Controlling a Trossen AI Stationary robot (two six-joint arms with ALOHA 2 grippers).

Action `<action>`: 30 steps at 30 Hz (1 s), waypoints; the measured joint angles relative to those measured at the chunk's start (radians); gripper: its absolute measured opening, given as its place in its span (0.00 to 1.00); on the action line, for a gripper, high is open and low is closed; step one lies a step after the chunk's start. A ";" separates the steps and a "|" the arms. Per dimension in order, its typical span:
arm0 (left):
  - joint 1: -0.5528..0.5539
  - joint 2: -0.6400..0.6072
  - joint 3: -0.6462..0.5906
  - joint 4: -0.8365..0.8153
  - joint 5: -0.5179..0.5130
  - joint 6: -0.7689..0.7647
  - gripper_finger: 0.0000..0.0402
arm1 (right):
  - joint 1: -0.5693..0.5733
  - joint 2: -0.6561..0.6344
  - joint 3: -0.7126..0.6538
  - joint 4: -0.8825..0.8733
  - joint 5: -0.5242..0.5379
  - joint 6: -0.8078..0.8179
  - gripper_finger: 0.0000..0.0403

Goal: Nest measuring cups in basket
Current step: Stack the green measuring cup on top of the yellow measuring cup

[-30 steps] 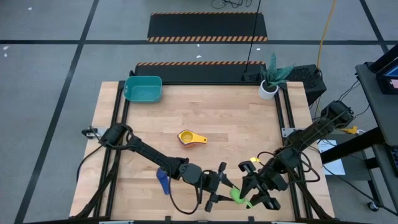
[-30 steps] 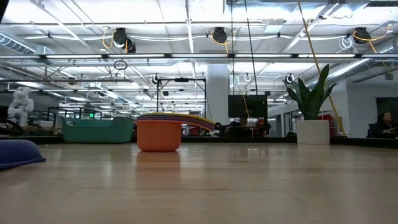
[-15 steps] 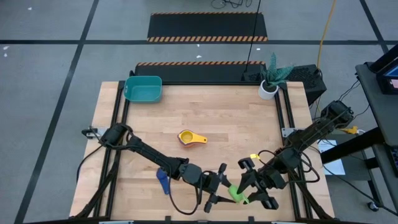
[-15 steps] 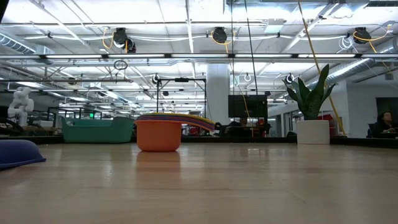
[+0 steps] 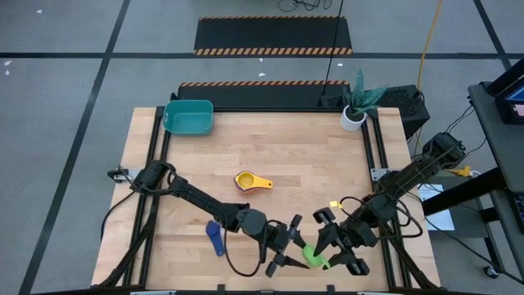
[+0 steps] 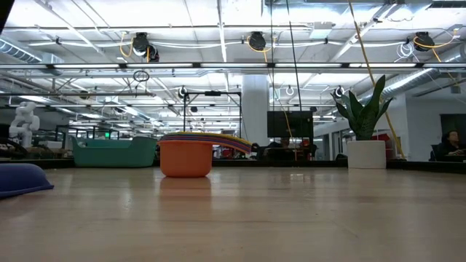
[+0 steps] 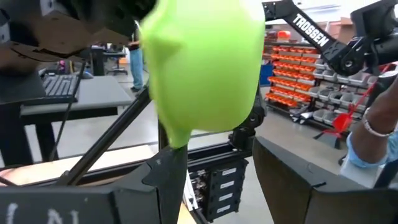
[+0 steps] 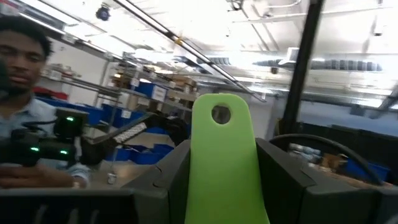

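Note:
A green measuring cup (image 5: 313, 256) is held up over the table's near edge between my two grippers. My right gripper (image 8: 221, 155) is shut on its handle. My left gripper (image 7: 214, 146) faces it from the table's left. It is open, with the cup's bowl (image 7: 199, 62) right at its fingertips. A dark blue cup (image 5: 214, 238) lies on the table behind my left gripper. An orange cup (image 6: 186, 156) with yellow and other cups nested in it stands mid-table. The teal basket (image 5: 189, 116) sits at the far left corner. My left gripper: the bowl's lower edge (image 7: 175, 138) meets one fingertip (image 7: 168, 165) in the wrist view, but I cannot tell whether they touch. My right gripper pinches the cup's flat handle (image 8: 221, 180) between its two fingers, slanting upward from the table's right. The handle's holed end (image 8: 219, 114) stands out past the fingertips. The cup is clear of the table.
A white plant pot (image 5: 354, 117) stands at the far right corner. Black rails run along the table's left and right sides. A person (image 8: 25, 68) shows in the room beyond the table. Bare wood lies between the nested cups and the basket.
Both grippers have stayed by the green cup near the table's near edge. My left gripper has turned slightly at the wrist. Neither gripper has opened or shut.

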 joint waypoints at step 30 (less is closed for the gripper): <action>0.037 0.000 -0.001 0.053 0.113 -0.038 0.46 | -0.020 0.000 0.000 -0.031 0.060 0.117 0.35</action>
